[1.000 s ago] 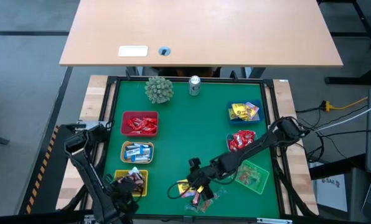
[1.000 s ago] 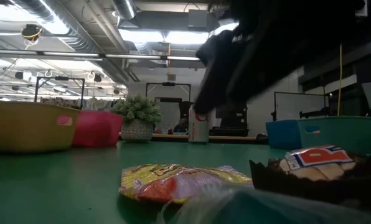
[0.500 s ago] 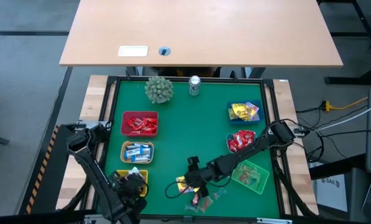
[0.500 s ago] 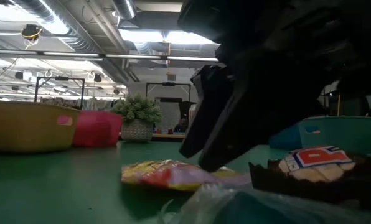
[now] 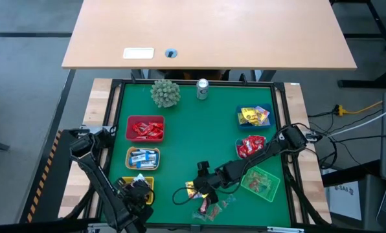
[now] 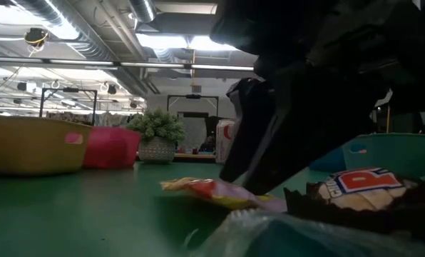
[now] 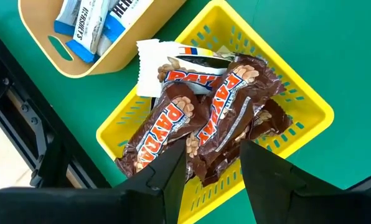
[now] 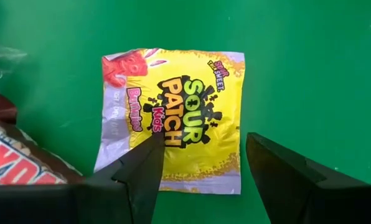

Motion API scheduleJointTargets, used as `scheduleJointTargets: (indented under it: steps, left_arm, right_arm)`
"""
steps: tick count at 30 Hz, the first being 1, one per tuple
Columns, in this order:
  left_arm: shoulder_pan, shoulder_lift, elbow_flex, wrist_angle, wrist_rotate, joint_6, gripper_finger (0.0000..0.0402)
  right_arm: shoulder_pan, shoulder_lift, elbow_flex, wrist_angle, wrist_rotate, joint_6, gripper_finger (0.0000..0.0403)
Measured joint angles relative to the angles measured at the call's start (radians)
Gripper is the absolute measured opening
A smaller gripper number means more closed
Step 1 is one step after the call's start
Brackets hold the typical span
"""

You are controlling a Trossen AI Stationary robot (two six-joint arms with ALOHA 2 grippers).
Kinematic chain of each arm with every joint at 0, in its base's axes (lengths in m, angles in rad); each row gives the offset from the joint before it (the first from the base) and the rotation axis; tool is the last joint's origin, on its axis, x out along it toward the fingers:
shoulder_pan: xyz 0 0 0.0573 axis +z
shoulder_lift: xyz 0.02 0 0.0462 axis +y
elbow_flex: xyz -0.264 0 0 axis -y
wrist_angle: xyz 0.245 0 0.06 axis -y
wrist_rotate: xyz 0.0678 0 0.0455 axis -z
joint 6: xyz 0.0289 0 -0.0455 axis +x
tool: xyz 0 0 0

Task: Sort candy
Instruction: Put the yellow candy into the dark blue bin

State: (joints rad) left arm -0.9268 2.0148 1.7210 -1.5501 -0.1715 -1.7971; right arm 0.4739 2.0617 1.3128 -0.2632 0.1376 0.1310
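Step in hand: I hold the right gripper, fingers spread, over the yellow candy packet at the mat's six o'clock, already nudged; next, descend, pinch; left gripper, spread, waits above the yellow basket.

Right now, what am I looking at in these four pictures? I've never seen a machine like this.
Two dark robot arms work at a green table, sorting candy into small baskets. One picture looks straight down from above, one looks level across the tabletop, and two come from cameras on the arms' wrists. The right gripper is down over a flat yellow Sour Patch Kids packet lying on the green mat, jaws open on either side of it, nothing gripped yet. The left gripper is over a yellow slotted plastic basket of brown Payday bars, jaws open and empty. Red, tan and blue baskets hold other sweets.
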Motion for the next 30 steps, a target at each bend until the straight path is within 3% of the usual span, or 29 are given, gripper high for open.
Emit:
scheduleJointTargets:
  steps: [10, 23, 30]
  left_arm:
    - [0.0, 0.0, 0.0, 0.024, 0.0, 0.0, 0.0137]
    - [0.0, 0.0, 0.0, 0.043, -0.002, 0.001, 0.0137]
    - [0.0, 0.0, 0.0, 0.054, -0.007, 0.001, 0.0137]
  right_arm:
    - [-0.07, -0.002, 0.0, -0.049, -0.133, 0.073, 0.0218]
    - [-0.082, 0.0, -0.002, -0.045, -0.161, 0.073, 0.0082]
    - [-0.082, -0.011, -0.003, -0.048, -0.177, 0.067, 0.0028]
